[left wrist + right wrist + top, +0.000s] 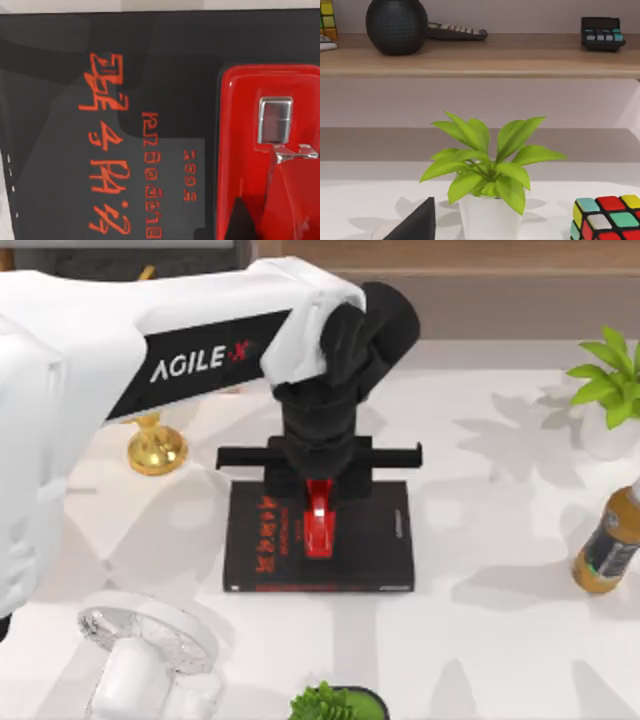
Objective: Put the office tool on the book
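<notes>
The book lies flat at the table's middle, black with red lettering on its cover. The office tool, a small glossy red stapler, rests lengthwise on the cover. In the left wrist view the stapler sits close up with a metal window at its middle. My left gripper hangs straight above the stapler's far end, its black body hiding that end. My right arm is parked off to the side, and a dark wedge of the right gripper shows in its wrist view.
A gold stand sits left of the book. A potted plant and a bottle stand at the right edge. A clear white fan-like object and a green plant are near the front. A colour cube sits by the plant.
</notes>
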